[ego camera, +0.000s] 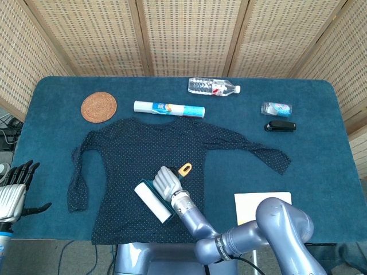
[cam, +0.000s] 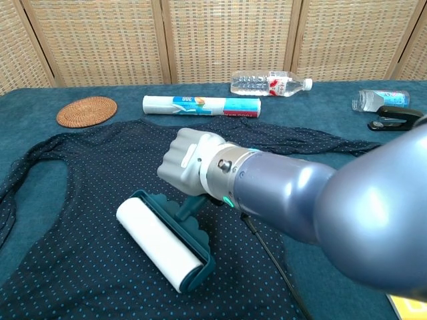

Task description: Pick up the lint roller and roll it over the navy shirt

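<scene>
Along the desk's [ego camera: 321, 166] far edge a woven coaster [ego camera: 98, 106], a wrapped roll [ego camera: 169, 108] and a water bottle [ego camera: 213, 87] lay in a loose line. Near the far right corner sat a small jar [ego camera: 276, 108] and a black stapler [ego camera: 280, 126]. A pad [ego camera: 261, 203] lay at the near right edge. Bare cloth showed between the stapler and pad, and along the left edge beside the navy shirt [ego camera: 143, 166].
</scene>
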Available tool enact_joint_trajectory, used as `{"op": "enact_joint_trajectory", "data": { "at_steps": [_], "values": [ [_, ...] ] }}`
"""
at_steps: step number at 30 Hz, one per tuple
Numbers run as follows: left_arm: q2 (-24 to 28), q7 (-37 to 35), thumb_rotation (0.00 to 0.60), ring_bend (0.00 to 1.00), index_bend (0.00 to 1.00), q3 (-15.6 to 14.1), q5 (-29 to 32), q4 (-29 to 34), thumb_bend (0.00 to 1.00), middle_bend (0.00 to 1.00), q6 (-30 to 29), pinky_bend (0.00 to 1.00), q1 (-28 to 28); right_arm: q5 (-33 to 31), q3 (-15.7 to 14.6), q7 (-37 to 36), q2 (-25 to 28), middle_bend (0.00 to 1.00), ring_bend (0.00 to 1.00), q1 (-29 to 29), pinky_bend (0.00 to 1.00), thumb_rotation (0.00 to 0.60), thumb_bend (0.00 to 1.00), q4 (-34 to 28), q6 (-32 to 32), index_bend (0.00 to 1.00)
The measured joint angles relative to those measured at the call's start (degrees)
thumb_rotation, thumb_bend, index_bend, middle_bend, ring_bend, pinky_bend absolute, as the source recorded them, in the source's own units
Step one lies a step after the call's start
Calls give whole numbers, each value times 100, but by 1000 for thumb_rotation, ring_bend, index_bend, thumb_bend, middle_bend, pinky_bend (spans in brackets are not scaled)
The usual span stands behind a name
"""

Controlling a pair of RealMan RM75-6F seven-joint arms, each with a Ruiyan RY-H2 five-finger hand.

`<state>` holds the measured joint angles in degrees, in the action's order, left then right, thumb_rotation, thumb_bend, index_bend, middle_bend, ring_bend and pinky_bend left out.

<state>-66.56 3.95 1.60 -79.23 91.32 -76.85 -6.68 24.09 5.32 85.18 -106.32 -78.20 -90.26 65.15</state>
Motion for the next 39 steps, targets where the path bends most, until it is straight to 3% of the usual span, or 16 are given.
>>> {"op": "enact_joint_trajectory", "data": {
  "at_steps": [10, 23, 32, 39],
  "values": [
    [-10, 17, 600, 0, 0, -6, 16, -7, 0, 0, 19, 0, -14, 391, -307, -28, 138, 1000, 1000, 89, 1000, 600, 757, 44, 193, 746],
    [-25, 43, 600, 0, 0, -5, 32, -32, 0, 0, 39, 0, -31, 313, -678, -178, 575, 1000, 1000, 617, 1000, 600, 756, 1178, 163, 736],
    [-74, 152, 600, 0, 0, 1, 110, -56, 0, 0, 107, 0, -62, 244, -664, -462, 830, 1000, 1000, 958, 1000, 600, 755, 1855, -134, 735],
    [-89, 183, 600, 0, 0, -1, 122, -54, 0, 0, 105, 0, -67, 310, -561, -348, 796, 1000, 1000, 957, 1000, 600, 755, 1718, -179, 736]
  ]
}}
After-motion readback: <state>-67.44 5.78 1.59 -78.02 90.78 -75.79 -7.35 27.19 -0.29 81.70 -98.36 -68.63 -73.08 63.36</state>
